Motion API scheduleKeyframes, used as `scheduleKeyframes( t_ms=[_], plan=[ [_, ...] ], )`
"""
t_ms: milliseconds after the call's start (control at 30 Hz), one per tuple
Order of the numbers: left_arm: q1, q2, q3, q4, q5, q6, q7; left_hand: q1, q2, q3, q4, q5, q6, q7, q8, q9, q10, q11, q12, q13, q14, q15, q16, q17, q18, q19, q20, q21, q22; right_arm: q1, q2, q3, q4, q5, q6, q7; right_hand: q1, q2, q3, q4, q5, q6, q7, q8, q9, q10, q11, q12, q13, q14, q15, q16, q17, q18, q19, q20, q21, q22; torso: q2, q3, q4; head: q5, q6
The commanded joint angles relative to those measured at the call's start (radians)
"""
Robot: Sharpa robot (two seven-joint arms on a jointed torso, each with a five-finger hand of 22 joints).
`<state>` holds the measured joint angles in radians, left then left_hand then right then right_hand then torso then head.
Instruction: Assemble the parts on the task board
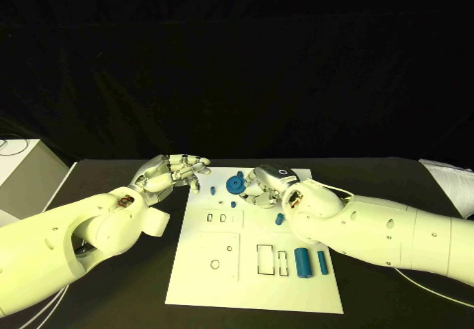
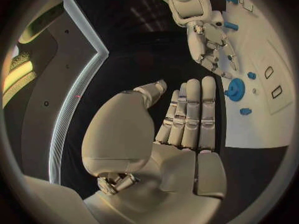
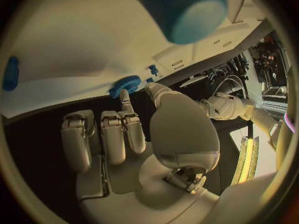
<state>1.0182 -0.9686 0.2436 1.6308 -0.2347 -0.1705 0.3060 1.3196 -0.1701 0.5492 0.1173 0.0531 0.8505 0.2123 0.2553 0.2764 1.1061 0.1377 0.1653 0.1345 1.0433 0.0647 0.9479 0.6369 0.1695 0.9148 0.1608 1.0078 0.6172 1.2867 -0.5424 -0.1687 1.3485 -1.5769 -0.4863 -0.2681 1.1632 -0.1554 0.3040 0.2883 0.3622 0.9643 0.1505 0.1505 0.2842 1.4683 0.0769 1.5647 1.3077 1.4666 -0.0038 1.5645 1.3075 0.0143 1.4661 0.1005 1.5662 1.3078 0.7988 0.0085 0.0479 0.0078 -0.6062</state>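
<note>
We had barely begun — cylinders (image 1: 309, 262) lay loose on the board (image 1: 217, 288), only the left hand part open, holding nothing.

We're seeing a smooth matt white task board (image 1: 212, 274), matt blue plastic parts (image 1: 302, 262), glossy white arm shells (image 1: 395, 233), on a matt black worktop (image 1: 109, 178).

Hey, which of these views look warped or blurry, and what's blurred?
Both wrist views are fisheye-warped: the task board has curved edges in the left wrist view. In the right wrist view a close blue part looms large and soft. The head view looks straight.
</note>
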Motion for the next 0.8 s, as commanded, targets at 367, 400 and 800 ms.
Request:
scheduleKeyframes(
  t_ms=[367,400,800],
  plan=[
    [-0.001,0.001,0.001,0.0,-0.003,0.013,0.008,0.003,0.007,0.005,-0.001,-0.003,-0.007,-0.001,-0.006,0.001,-0.005,0.0,-0.002,0.001,-0.003,0.001,-0.005,-0.001,0.015,-0.007,0.001,-0.003,-0.001,0.01,-0.017,0.012,0.032,0.005,-0.073,0.023,0.009,-0.019,0.023,-0.009,-0.004,-0.004,0.0,-0.005,-0.001,0.103,-0.008,0.006,0.263,0.104,-0.007,0.006,0.263,-0.014,0.105,-0.008,0.005,0.263,0.0,-0.0002,-0.0006,-0.001,0.004],
    [-0.001,0.001,0.001,0.0,-0.003,0.013,0.008,0.003,0.007,0.005,-0.001,-0.003,-0.007,-0.001,-0.006,0.001,-0.005,0.0,-0.002,0.001,-0.003,0.001,-0.005,-0.001,0.015,-0.007,0.001,-0.003,-0.001,0.01,-0.014,0.012,0.031,0.007,-0.072,0.025,0.012,-0.022,0.026,-0.01,-0.005,-0.009,0.002,-0.009,-0.002,0.103,-0.006,0.006,0.263,0.104,-0.006,0.006,0.263,-0.014,0.105,-0.007,0.005,0.263,0.001,-0.0001,-0.0002,-0.002,0.005],
    [-0.001,0.003,0.001,-0.001,-0.003,0.014,0.008,0.003,0.007,0.005,-0.001,-0.003,-0.007,-0.001,-0.006,0.001,-0.005,0.0,-0.002,0.001,-0.003,0.001,-0.005,-0.001,0.015,-0.007,0.001,-0.003,-0.001,0.011,0.045,0.013,-0.026,0.018,-0.039,0.034,0.019,-0.03,0.031,-0.01,-0.012,-0.02,0.004,-0.017,-0.004,0.103,-0.004,0.006,0.263,0.104,-0.004,0.006,0.263,-0.014,0.105,-0.006,0.005,0.263,0.001,-0.0014,0.002,-0.007,0.007]
  ],
)
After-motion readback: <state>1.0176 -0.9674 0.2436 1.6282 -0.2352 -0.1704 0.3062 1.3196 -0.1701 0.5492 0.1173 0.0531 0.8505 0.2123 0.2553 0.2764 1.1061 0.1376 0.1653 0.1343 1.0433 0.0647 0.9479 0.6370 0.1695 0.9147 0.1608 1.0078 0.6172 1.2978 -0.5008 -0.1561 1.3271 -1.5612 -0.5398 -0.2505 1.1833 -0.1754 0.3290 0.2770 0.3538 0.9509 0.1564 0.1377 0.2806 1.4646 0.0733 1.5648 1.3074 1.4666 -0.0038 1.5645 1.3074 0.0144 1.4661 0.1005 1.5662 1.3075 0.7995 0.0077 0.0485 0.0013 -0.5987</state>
